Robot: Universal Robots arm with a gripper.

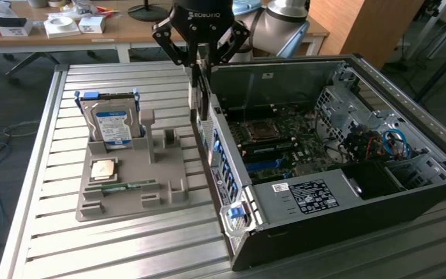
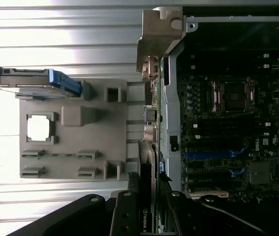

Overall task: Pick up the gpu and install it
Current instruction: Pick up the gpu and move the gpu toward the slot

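Over ribbed metal worktop (image 1: 130, 244), black pincer (image 1: 200, 59) clamps thin flat dark gpu (image 1: 199, 96) edge-down, just beside open case (image 1: 324, 238) rear wall.

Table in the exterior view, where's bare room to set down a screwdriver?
Bare slats of the table lie in front of the gray tray and along the exterior view's left of it, also behind the hard drive. Crowded: the gap between tray and computer case, where the end effector holds the gpu.

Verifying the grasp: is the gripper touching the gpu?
Touching. The wrist view shows the gpu pinched edge-on between the fingers of the gripper, no gap either side.
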